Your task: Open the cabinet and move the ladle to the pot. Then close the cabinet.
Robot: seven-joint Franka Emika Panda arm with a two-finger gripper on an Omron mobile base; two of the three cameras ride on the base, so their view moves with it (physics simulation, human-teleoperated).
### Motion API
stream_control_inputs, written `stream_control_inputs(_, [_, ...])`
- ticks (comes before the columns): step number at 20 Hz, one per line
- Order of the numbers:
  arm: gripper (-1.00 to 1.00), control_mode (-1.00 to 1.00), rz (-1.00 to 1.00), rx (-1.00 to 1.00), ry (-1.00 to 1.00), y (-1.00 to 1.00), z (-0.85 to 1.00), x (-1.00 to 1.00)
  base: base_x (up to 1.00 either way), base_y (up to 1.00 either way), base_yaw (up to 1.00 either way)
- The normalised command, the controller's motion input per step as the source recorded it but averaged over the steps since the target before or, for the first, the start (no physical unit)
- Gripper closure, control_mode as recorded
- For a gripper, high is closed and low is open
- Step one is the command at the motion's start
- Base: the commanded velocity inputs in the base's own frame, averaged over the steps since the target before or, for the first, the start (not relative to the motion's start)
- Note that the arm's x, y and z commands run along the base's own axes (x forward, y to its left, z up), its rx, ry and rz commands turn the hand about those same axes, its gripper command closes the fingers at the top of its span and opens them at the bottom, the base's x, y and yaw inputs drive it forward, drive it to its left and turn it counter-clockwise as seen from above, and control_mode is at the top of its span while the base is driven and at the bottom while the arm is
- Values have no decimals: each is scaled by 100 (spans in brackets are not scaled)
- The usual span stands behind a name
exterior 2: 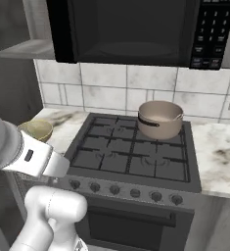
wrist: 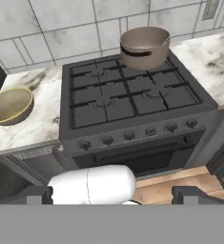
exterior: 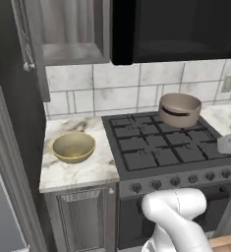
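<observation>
A kitchen at the stove, seen from behind the robot. At far left, high on the wall, the cabinet [exterior: 75, 49] stands open: its door [exterior: 28, 34] is swung out toward the viewer, edge-on, with the round knob [exterior: 27, 65] on its near edge. The shelf inside looks bare (no ladle can be made out there). Below it a yellow bowl [exterior: 73, 146] sits on the marble counter [exterior: 77, 172], just left of the stove [exterior: 161, 142]. On the stove's far right burner is the pot [exterior: 179, 109], under the microwave [exterior 2: 126, 29]. A thin sliver [exterior 2: 177, 116] at the pot's right rim may be the ladle's handle; it is too small to be sure.

In the hand view the gripper [wrist: 112, 194] hangs back from the stove front, its two fingertips [wrist: 37, 193] spread wide and holding nothing.

Judged from this, the ladle step looks done and closing the cabinet is the step in hand. The next move calls for a long reach up and left to the door's outer face, then a push to swing it shut.
</observation>
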Motion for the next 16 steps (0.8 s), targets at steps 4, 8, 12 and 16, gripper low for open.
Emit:
stream_control_inputs(4, [-100,100,0,0,0,0,0,0,34,88,0])
stream_control_inputs(8, [-100,100,0,0,0,0,0,0,44,59,0])
stream_control_inputs(12, [-100,100,0,0,0,0,0,0,69,21,0])
stream_control_inputs(16, [-100,100,0,0,0,0,0,0,72,15,0])
